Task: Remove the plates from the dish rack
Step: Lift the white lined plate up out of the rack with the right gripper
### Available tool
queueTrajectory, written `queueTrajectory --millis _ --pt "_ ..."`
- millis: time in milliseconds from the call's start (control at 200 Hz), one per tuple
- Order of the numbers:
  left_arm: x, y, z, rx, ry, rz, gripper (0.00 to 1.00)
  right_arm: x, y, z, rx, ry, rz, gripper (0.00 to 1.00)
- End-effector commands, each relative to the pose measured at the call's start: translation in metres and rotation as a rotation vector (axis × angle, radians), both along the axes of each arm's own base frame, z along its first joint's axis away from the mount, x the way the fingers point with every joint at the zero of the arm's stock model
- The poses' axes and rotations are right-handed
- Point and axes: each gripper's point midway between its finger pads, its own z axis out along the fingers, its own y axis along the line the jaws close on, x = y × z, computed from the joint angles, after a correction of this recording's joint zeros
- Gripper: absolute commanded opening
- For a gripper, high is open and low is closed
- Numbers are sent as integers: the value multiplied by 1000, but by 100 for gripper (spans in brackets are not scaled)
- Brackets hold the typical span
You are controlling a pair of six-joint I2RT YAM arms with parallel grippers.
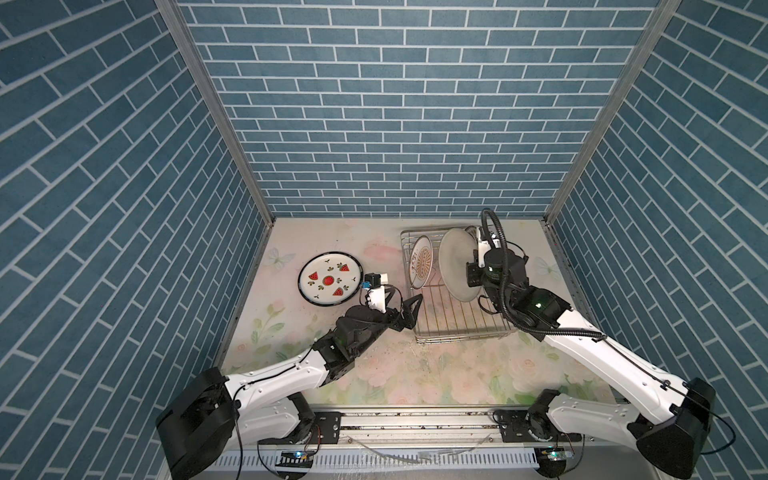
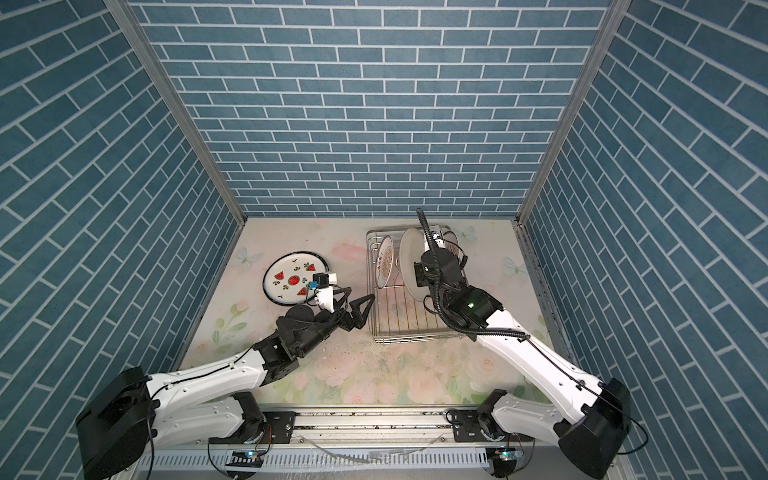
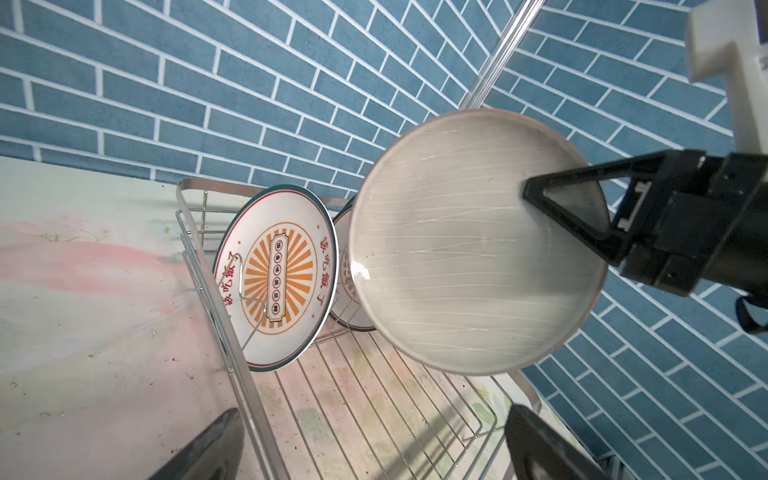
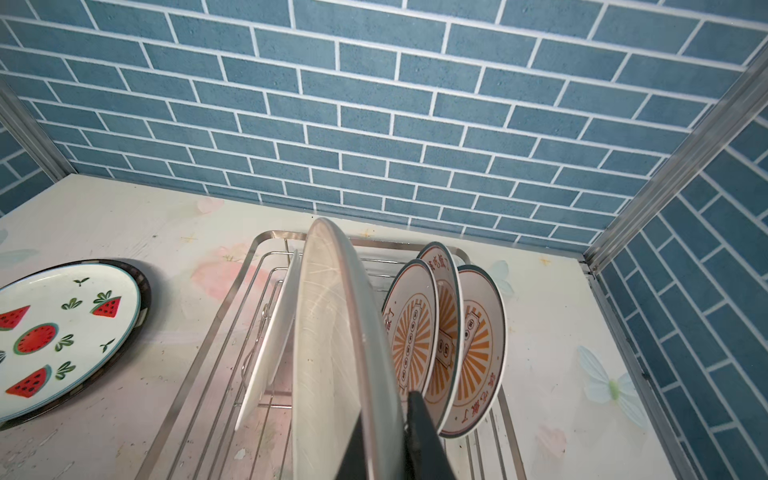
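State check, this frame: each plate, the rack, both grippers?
dish rack: on the table, four sunburst plates inside.
grey plate: on edge, gripped at its rim, apparently lifted off the rack floor.
watermelon plate: flat on the table, face up, left of the rack.
left-end sunburst plate: in the rack, leaning on edge.
three sunburst plates: in the rack, on edge, overlapping.
left gripper: open, empty, beside the rack.
right gripper: shut on the grey plate.

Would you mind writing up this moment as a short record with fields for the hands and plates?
right hand: shut on the grey plate at its rim
grey plate: on edge, over the dish rack
left hand: open, empty, beside the dish rack
watermelon plate: flat on the table, left of the dish rack
sunburst plates: four, standing in the dish rack
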Motion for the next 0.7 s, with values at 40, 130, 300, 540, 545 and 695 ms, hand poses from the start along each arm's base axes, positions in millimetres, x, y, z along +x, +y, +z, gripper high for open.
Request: queueTrajectory --millis 40,130,300,540,545,695 --pt "-3 -13 14 -12 -34 -57 100 -17 1 47 257 -97 94 0" --pt "-8 -24 17 -4 -52 -98 100 -23 0 49 292 -95 133 0" --pt "-5 -22 15 40 -57 -54 100 -25 11 43 363 -41 254 0" --pt "-9 -17 23 -78 -15 -176 100 -38 23 54 496 -32 426 0" --pt "-9 -16 23 -80 -14 -175 100 -39 23 55 499 -32 431 0" --pt "-11 -12 24 -107 11 -204 100 -43 29 59 559 -19 505 0"
